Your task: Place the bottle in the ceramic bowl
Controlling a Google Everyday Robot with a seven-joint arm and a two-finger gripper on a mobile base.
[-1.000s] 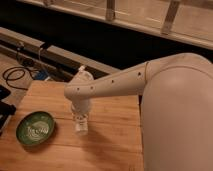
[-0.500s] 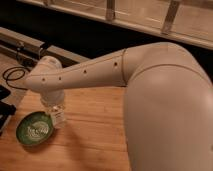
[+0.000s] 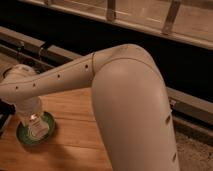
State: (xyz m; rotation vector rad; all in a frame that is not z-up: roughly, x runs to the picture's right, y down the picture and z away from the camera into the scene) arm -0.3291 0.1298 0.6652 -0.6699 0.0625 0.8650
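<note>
The tool (image 3: 36,126) is positioned directly over the ceramic bowl (image 3: 24,137) near the left edge of the counter (image 3: 75,135). The bottle (image 3: 38,129), seen only as a pale elongated shape, is located at the tool above the green bowl. Transport is judged done; letting go is judged under way.

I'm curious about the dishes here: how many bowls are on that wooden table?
1. The ceramic bowl sits at the table's left, directly under the gripper. The big arm could hide others.
</note>
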